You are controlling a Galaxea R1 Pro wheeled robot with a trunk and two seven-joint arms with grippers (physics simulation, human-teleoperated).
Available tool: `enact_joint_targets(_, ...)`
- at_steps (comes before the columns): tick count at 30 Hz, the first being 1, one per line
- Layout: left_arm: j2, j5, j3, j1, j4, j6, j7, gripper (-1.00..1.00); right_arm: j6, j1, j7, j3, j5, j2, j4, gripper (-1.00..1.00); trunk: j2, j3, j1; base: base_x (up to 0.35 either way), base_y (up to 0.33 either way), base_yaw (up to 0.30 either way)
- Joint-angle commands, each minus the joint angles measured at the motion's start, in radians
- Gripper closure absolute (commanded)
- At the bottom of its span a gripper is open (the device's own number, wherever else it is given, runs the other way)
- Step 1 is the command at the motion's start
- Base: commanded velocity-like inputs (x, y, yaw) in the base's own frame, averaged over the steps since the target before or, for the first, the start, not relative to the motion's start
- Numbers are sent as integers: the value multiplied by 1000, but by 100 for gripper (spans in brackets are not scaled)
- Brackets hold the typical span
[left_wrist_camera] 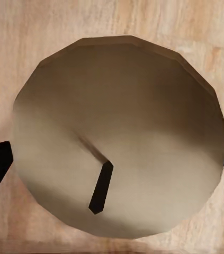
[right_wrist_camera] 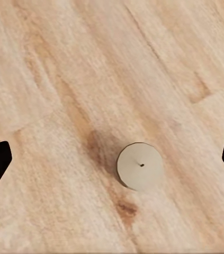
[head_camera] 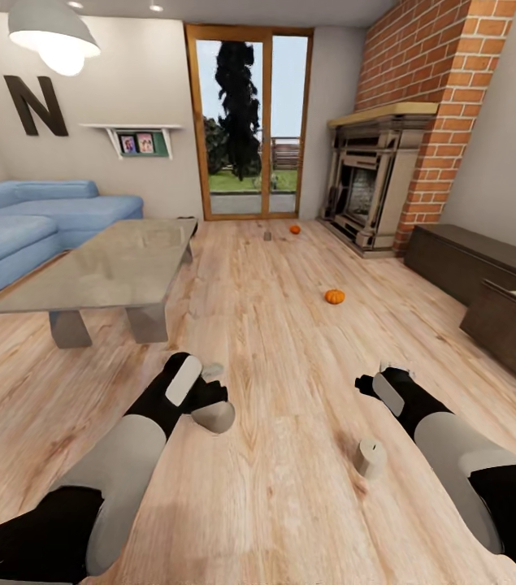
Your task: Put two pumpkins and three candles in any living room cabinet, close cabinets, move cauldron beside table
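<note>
Three candles showed: one sat clamped in the left gripper; the right gripper, fingers apart, hovered above another.

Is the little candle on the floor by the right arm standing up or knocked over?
Standing up. The short grey candle rests on its flat base on the wood floor, wick on top.

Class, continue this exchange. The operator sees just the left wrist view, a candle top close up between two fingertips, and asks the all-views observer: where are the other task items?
Observer: A second candle stands on the floor below the open right gripper.
Operator: Pumpkins?
Observer: The nearer pumpkin lies on the floor ahead, and the farther pumpkin lies near the fireplace.
Operator: Cabinet?
Observer: The cabinet runs along the right wall, with one drawer pulled open.
</note>
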Motion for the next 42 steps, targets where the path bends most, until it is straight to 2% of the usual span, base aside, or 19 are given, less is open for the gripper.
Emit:
enact_joint_targets(1,0,22,-2,-4,-17,29,12,100,5,0,-7,8,-10,-1,-2,-100,-1,-5,0,0,0,0)
enact_joint_targets(4,0,42,-2,-29,-25,64,15,100,5,0,-7,8,-10,-1,-3,-100,-1,-17,2,0,0,0)
enact_joint_targets(8,0,54,-2,-93,31,83,17,100,5,1,-7,8,-11,-1,-2,-100,-2,-32,3,0,0,0)
enact_joint_targets(9,0,56,-2,-138,71,86,17,100,6,1,-7,8,-11,-1,-1,-100,-3,-36,4,0,0,0)
enact_joint_targets(10,0,56,-2,-154,86,87,17,100,6,1,-7,8,-11,-1,-1,-100,-3,-40,4,0,0,0)
enact_joint_targets(11,0,57,-2,-224,153,88,15,100,6,2,-7,8,-11,-1,-2,-100,-3,-44,5,0,0,0)
enact_joint_targets(12,0,58,-2,-253,177,89,14,100,6,2,-7,8,-11,-1,-2,-100,-3,-48,5,0,0,0)
enact_joint_targets(16,0,63,-2,-321,215,92,9,100,6,3,-7,8,-12,-1,-1,-100,-4,-63,7,0,0,0)
enact_joint_targets(22,0,156,-2,-332,203,93,-4,100,6,4,-6,8,-13,1,-1,-100,-6,-86,10,0,0,0)
enact_joint_targets(26,0,170,-2,-332,201,92,-5,100,6,5,-3,8,-13,3,5,-100,-7,-102,11,0,0,0)
enact_joint_targets(32,0,173,-1,-332,200,93,-8,100,6,6,-3,8,-13,1,7,-100,-8,-125,14,0,0,0)
enact_joint_targets(38,0,236,-2,-332,200,92,-8,100,6,6,-1,8,-13,0,7,-100,-9,-148,17,0,0,0)
enact_joint_targets(42,0,244,-2,-333,200,91,-8,100,6,6,-1,8,-12,0,6,-100,-10,-164,19,0,0,0)
